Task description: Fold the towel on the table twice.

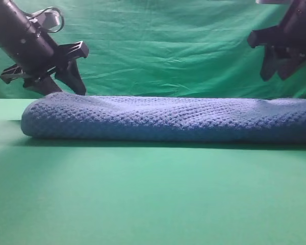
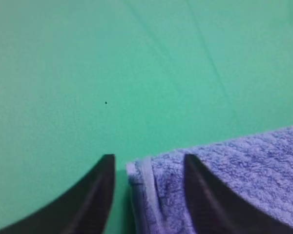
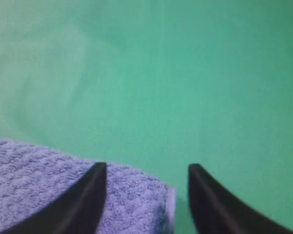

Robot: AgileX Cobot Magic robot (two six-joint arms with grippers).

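We see the towel (image 1: 168,120) lying folded on the table (image 1: 143,194), a long blue-grey band running across the high view from the left side to the right edge, with a wrinkled green backdrop (image 1: 168,46) hanging behind it.

Over on our left, the left pincer (image 1: 66,84) hangs just above the towel's left end, its dark fingers (image 1: 74,76) pointing down, one tip right at the cloth; whether it touches, we cannot tell. Through its wrist camera we look between the two fingers: they stand apart, with nothing clamped between them. The towel's corner, pale hem showing, lies below the gap and under the right-hand finger (image 2: 205,195); bare table lies under the left-hand one.

On our right, the right pincer (image 1: 280,66) sits higher, clear of the towel, which lies below it. Its wrist camera shows the same picture mirrored: fingers parted, nothing gripped, the towel's corner below the left-hand finger (image 3: 85,200) and the gap, green table beyond the right-hand one.
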